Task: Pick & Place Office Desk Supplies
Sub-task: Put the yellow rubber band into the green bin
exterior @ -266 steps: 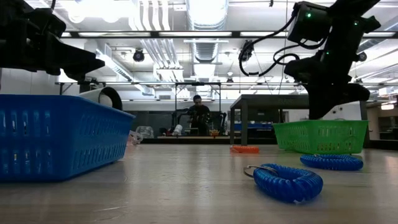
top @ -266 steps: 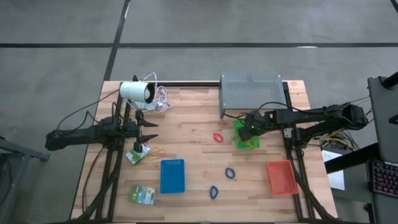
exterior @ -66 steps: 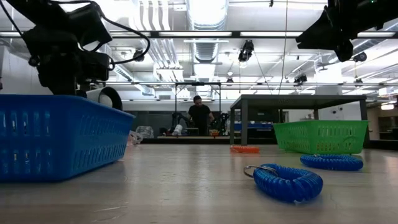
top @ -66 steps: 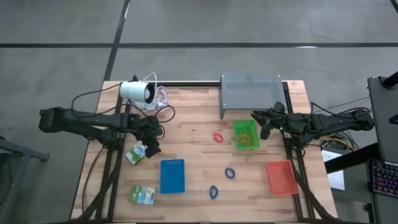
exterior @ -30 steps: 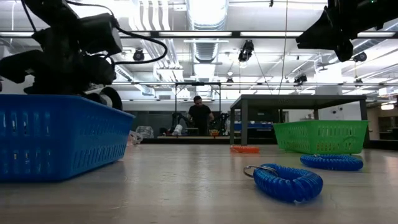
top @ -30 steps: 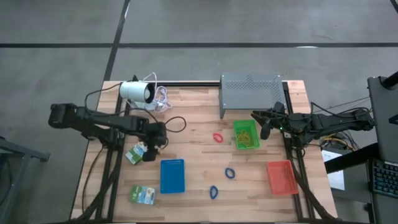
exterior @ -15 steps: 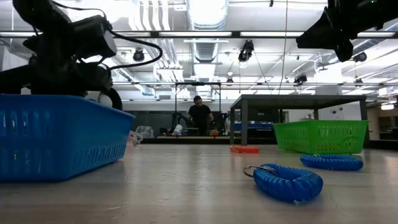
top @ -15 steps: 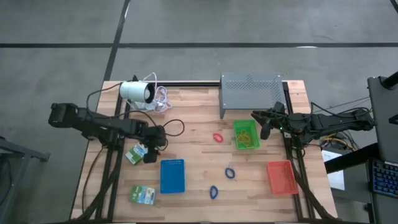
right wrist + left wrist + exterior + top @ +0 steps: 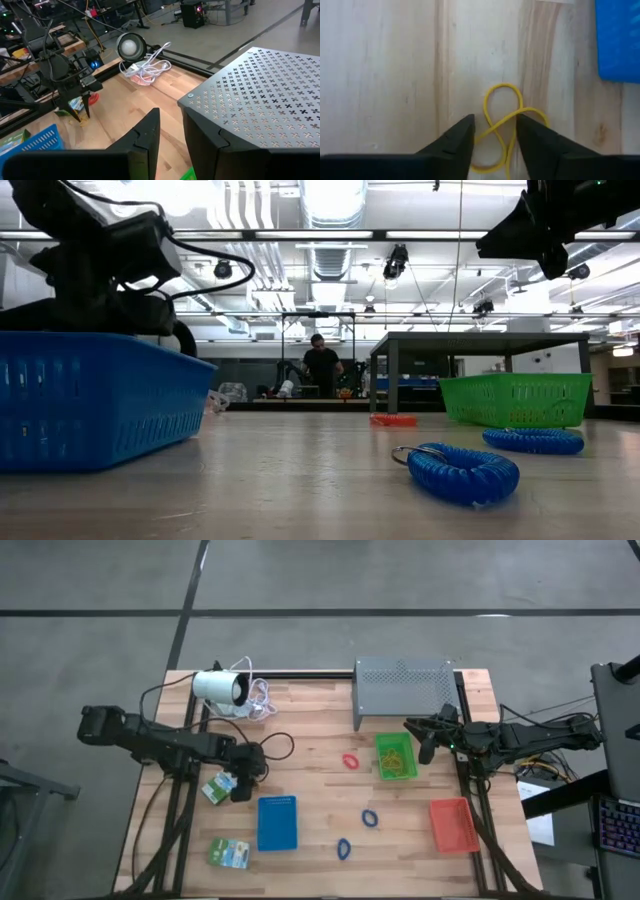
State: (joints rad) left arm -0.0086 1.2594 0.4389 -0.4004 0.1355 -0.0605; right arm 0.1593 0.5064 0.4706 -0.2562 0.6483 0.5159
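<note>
While the left gripper (image 9: 243,783) points down at the wooden table (image 9: 310,720) just off the blue tray's (image 9: 277,822) far-left corner, its two dark fingers (image 9: 457,142) stand apart on either side of a yellow rubber band (image 9: 504,125) that lies twisted in a figure-eight on the boards. In the left wrist view the band's crossing sits in the gap between the fingertips, and it is not clear whether they touch it; nothing is clamped. A green-and-white packet (image 9: 219,787) lies just beside the gripper, on the side away from the blue tray, and a second packet (image 9: 229,853) lies near the tray's near-left corner. To the right of the blue tray lie two blue coiled loops (image 9: 370,817), one (image 9: 344,848) nearer the front edge; a red loop (image 9: 351,761) lies beyond them, between the blue tray and the green tray (image 9: 396,756). The green tray holds yellow bands. A red tray (image 9: 452,824) sits farther right than the blue tray, near the table's right edge. The right gripper (image 9: 426,747) waits in the air far to the right of the blue tray, just beside the green tray and in front of the grey perforated stand (image 9: 404,692); its fingers (image 9: 145,132) show a narrow gap with nothing between them. The white cylinder (image 9: 220,688) with its cable lies at the far-left corner
</note>
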